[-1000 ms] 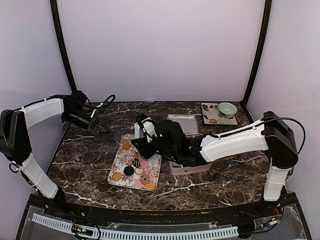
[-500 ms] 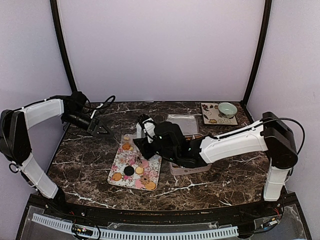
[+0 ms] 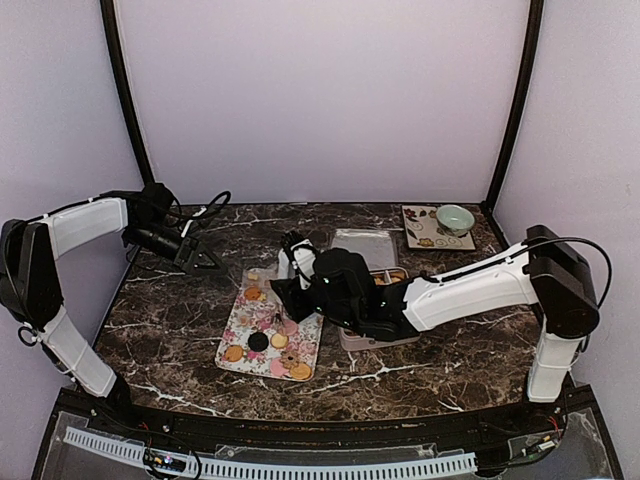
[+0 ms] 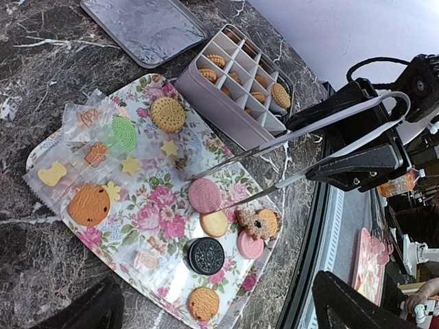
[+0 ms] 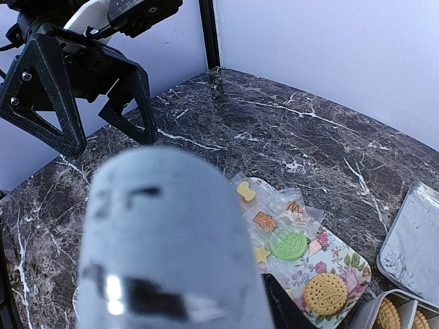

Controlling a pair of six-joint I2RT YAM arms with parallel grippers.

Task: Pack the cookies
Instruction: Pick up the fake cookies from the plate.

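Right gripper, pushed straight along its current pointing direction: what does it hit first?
The right gripper leads with its metal tongs. Their open tips straddle the pink cookie on the floral tray in the left wrist view, so probably that cookie first. Height above it is unclear.

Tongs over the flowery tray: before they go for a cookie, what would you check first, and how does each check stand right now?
1. Grip of the right claw on the tongs: ok, shut on them.
2. Tong tips empty: ok, they are apart with nothing held.
3. Cookie within reach: ok, a pink cookie lies flat on the tray by the tips.
4. Tips touching that cookie: cannot tell.
5. Room in the divided box: ok, several compartments look empty.
6. Position of the left claw: ok, open and off to the side of the tray.
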